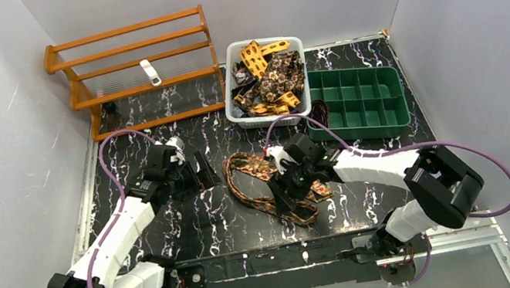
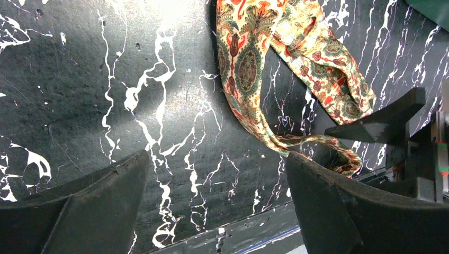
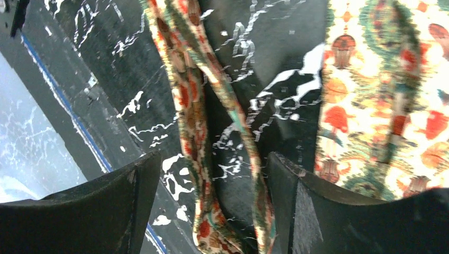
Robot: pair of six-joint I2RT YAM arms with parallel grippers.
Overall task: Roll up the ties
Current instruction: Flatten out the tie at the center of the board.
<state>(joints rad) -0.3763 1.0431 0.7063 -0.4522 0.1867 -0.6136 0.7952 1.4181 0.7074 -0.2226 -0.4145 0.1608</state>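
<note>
The right claw [image 3: 212,159] stands spread, pinching nothing, its fingers astride the narrow doubled strands of a patterned tie [image 3: 182,90] whose broad end lies just outside its right finger. The left claw [image 2: 217,155] is spread too, with bare table [image 2: 79,79] between its fingers and the same tie looping off ahead to its right. Beyond both claws, a basket [image 1: 235,112] holds a heap of loose ties [image 1: 272,78], beside a green tray [image 1: 371,130]. Only one coil shows, in the tray, so the rolling looks barely begun.
</note>
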